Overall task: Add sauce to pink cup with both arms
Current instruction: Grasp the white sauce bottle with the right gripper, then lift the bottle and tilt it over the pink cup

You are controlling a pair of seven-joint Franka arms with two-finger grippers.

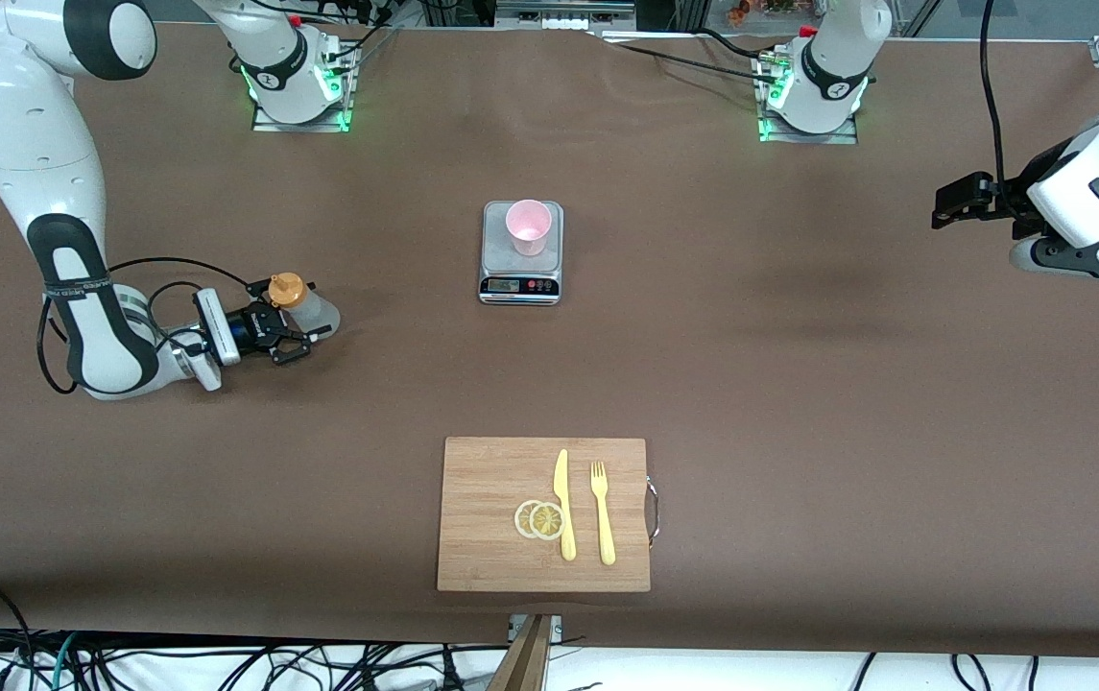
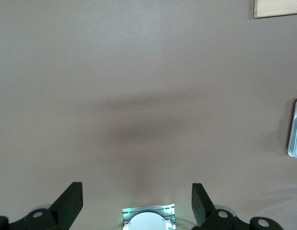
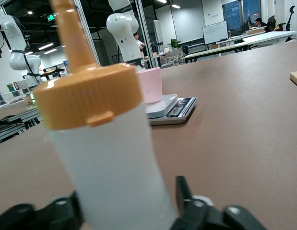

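Right now, this is how things sit.

Sauce: the sauce bottle (image 1: 304, 305) stands upright on the brown table (image 1: 799, 384), toward the right arm's end. It is whitish and see-through, with an orange cap (image 3: 88, 93) and a thin orange nozzle on top.

Right gripper: the right gripper (image 1: 292, 336) is low at the table, with one black finger (image 3: 184, 191) on each side of the bottle's lower part. The fingers are very close to the bottle, but I cannot tell if they press on it.

Pink cup: the pink cup (image 1: 528, 226) stands upright on the grey kitchen scale (image 1: 521, 278), with its open mouth up. It is well apart from the sauce bottle, in the middle of the table.

Scale: it sits flat on the table, and its little screen and buttons are on the edge nearer the front camera.

Left gripper: the left gripper (image 2: 137, 203) hangs up in the air over bare table at the left arm's end. Its two fingers are wide apart and hold nothing. This arm waits.

Cutting board: a wooden cutting board (image 1: 491, 566) lies nearer the front camera than the scale.

On the board: two lemon slices (image 1: 539, 519) touch each other, a yellow knife (image 1: 563, 504) lies just beside them, and a yellow fork (image 1: 602, 513) lies beside the knife.
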